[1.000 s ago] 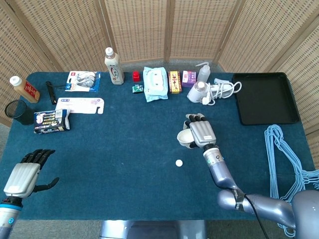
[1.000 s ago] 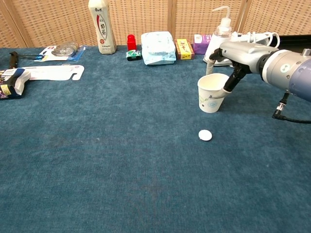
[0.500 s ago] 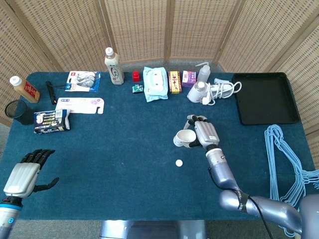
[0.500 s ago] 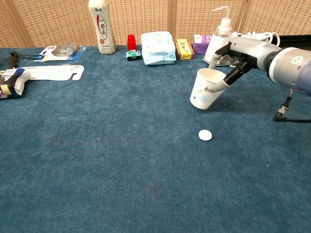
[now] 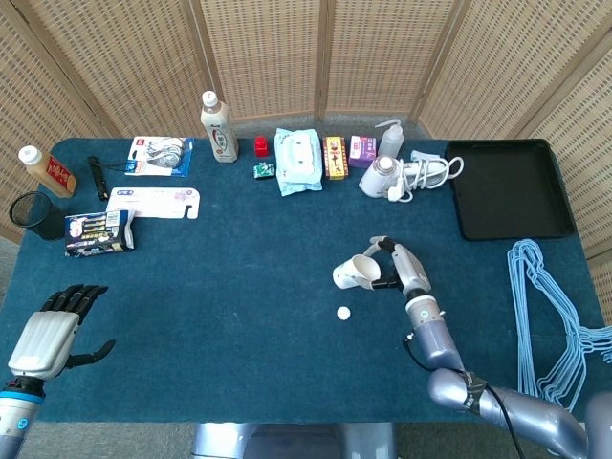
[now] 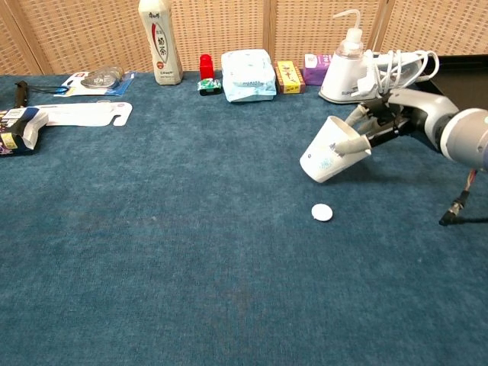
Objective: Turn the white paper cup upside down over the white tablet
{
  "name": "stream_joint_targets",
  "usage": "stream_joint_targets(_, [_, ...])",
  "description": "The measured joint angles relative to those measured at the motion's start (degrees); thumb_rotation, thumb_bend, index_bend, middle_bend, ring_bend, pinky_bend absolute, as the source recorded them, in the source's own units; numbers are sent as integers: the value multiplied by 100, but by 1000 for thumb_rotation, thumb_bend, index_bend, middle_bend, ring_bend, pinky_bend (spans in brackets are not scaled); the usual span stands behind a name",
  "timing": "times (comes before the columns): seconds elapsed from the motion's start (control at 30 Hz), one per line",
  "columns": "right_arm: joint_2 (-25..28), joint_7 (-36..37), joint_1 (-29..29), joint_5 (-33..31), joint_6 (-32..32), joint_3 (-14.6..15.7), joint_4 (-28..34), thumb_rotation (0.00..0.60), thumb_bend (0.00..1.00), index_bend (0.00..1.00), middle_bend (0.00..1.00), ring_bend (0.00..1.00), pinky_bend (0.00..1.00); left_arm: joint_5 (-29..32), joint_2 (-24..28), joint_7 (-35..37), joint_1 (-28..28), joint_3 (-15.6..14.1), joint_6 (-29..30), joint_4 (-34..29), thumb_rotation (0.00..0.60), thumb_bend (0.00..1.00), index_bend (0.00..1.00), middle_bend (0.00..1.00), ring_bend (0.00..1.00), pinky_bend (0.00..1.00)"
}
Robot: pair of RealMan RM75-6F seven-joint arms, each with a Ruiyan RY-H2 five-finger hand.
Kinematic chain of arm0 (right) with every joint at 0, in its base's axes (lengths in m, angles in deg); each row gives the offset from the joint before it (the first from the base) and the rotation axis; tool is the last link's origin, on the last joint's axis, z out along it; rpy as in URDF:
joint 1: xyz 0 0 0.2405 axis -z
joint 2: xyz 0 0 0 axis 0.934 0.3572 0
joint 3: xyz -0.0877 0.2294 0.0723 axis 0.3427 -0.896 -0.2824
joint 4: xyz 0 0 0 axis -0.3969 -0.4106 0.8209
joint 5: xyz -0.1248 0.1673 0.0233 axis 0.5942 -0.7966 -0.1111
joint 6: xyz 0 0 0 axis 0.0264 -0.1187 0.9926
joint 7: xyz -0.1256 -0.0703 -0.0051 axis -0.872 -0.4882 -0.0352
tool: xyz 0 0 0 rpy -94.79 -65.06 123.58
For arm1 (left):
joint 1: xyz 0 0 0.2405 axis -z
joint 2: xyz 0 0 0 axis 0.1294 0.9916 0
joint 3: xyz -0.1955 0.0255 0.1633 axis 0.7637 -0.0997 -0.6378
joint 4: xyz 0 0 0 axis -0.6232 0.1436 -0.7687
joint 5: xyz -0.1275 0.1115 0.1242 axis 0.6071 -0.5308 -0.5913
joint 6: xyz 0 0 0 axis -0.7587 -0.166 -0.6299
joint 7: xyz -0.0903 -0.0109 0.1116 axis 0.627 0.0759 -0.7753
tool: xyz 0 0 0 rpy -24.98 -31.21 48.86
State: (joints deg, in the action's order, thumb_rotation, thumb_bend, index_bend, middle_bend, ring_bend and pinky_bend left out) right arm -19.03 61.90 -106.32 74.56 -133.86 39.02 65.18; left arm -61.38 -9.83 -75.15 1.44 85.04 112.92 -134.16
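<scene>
Blue cloth covers the counter, where the white tablet lies flat. Just above and behind it, the paper cup hangs tilted, base down-left, mouth up-right, pinched at the rim by the right hand. Far off, the left hand rests with fingers spread, empty.

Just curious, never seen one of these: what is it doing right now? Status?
Right hand holds white paper cup, tilted, off the table. Left hand open, idle. White tablet uncovered below the cup; nothing between.
</scene>
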Motion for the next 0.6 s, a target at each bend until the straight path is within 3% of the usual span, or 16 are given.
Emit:
stream_joint_targets(0.27, [87,-85,76,205,-42,134,-74,555,229,200,169,182,74,0,20,-37,16,6,-1,-37,334,249,119,181,120,163])
stream_joint_targets(0.6, [592,-1020,-25,1081,-282,465,279,560,233,217,166,175,68,33,-35,-66,60,-5,-88,-20,331,249,119,181,120,162])
